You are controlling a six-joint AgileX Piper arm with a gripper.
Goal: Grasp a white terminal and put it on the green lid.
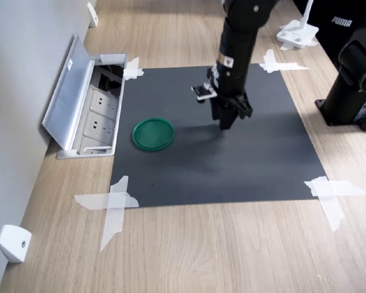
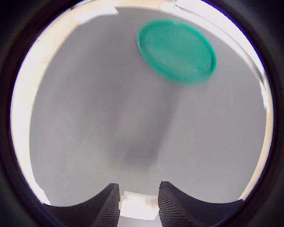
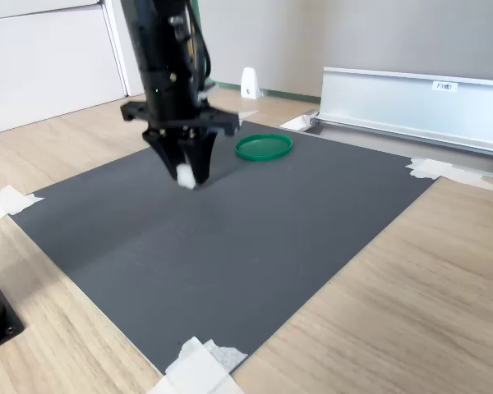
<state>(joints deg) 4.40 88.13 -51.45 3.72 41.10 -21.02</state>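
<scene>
Wrist view: gripper (image 2: 138,205) clamps white terminal (image 2: 138,206) above mat (image 2: 85,142), green lid (image 2: 176,50) ahead, apart.

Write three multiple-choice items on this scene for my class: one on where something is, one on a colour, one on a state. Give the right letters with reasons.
1. Where is the white terminal?
A. On the lid
B. Between the gripper's fingertips
C. On the wooden table

2. What colour is the lid?
A. Green
B. Red
C. Yellow

3. How is the gripper?
A. Wide open and empty
B. Shut on the white terminal, above the dark mat
C. Resting on the lid

Answers: 1 B, the second exterior view and the wrist view show the white block between the fingertips. 2 A, the disc is green in all views. 3 B, the jaws pinch the block, apart from the lid.
</scene>
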